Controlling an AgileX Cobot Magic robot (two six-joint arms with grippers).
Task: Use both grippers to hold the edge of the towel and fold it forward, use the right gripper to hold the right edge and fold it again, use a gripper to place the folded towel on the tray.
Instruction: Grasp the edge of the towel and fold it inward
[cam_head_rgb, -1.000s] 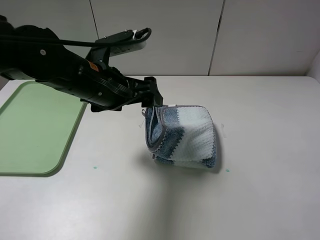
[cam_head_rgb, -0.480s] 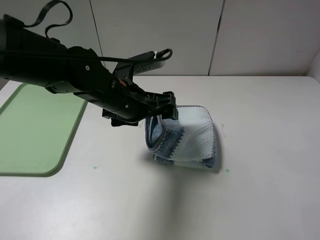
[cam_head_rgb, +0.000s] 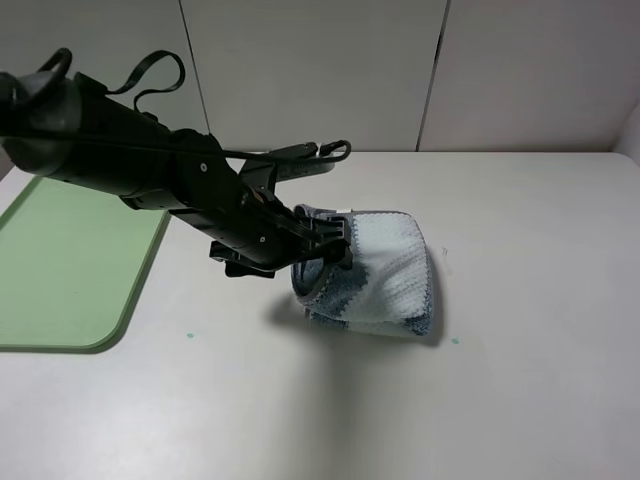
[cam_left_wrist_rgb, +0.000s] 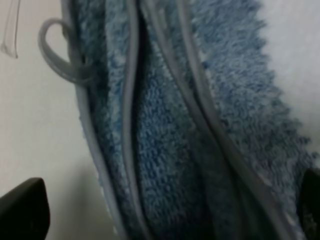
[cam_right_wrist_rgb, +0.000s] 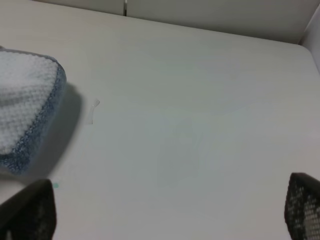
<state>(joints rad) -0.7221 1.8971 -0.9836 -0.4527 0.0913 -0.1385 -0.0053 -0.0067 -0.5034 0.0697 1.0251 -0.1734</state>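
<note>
The folded towel (cam_head_rgb: 385, 275), striped white and blue-grey with grey trim, lies on the white table right of centre. My left gripper (cam_head_rgb: 335, 240) reaches across to its left edge. In the left wrist view the gripper (cam_left_wrist_rgb: 165, 210) is open, its fingertips (cam_left_wrist_rgb: 22, 212) standing wide on either side of the towel's stacked layers (cam_left_wrist_rgb: 165, 150), with a small loop tag beside them. The light-green tray (cam_head_rgb: 70, 270) lies at the far left. My right gripper (cam_right_wrist_rgb: 165, 210) is open and empty over bare table; the towel's corner (cam_right_wrist_rgb: 25, 115) shows off to one side of it. The right arm is not in the exterior view.
The left arm (cam_head_rgb: 150, 170) stretches low over the table between tray and towel, with a cable looping above it. Grey wall panels (cam_head_rgb: 320, 70) stand behind the table's back edge. Small green marks (cam_head_rgb: 190, 335) dot the table.
The left arm has moved right and down, bringing its gripper from just beside the towel's upper left corner onto the towel's left edge. The towel has stayed put.
</note>
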